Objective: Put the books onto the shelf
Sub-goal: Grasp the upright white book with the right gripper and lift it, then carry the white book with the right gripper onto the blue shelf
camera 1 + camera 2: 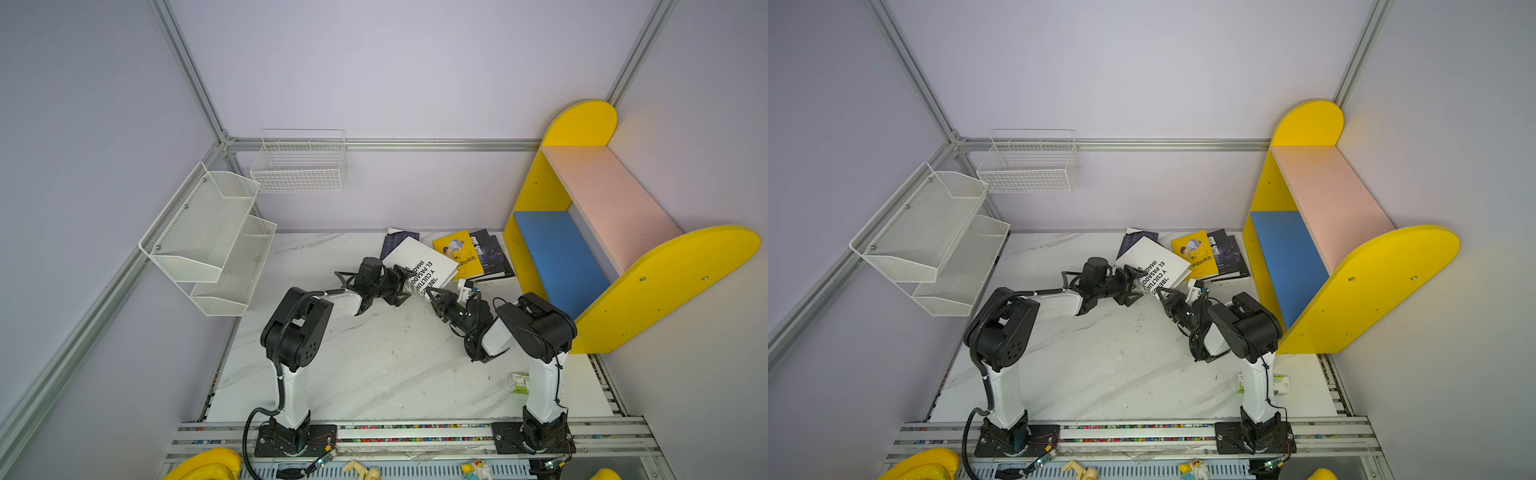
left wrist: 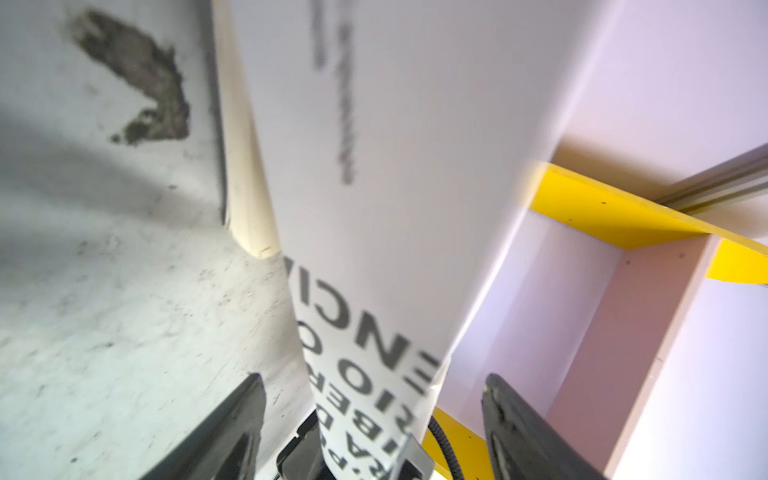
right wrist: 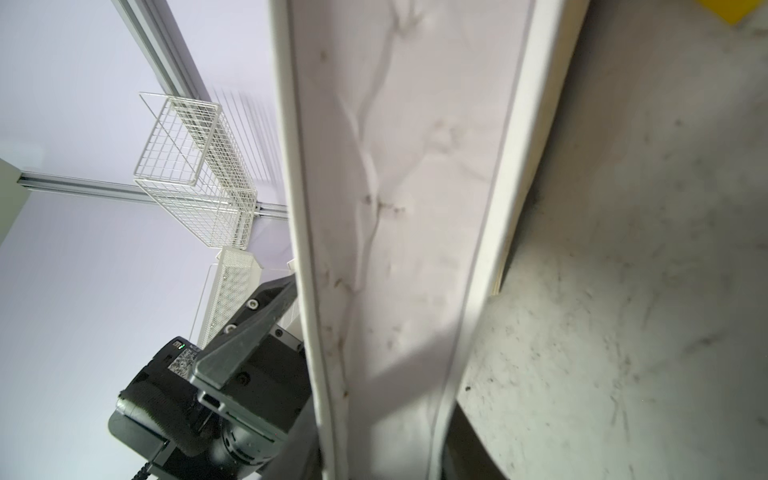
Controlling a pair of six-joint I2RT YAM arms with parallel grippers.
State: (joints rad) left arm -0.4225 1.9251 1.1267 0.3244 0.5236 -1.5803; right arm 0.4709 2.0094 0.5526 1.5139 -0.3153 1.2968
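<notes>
Left hand (image 1: pixel 404 286) wide astride a corner of the white book (image 1: pixel 419 257), gaps either side. Right hand (image 1: pixel 431 294) at its edge; closure cannot be told.

Marble table (image 1: pixel 374 374), books (image 1: pixel 457 257), small box (image 1: pixel 519 383)

Both arms stretch forward and inward — left pincer (image 1: pixel 406 285) gapes wide, right pincer (image 1: pixel 432 296) points toward it, close.
</notes>
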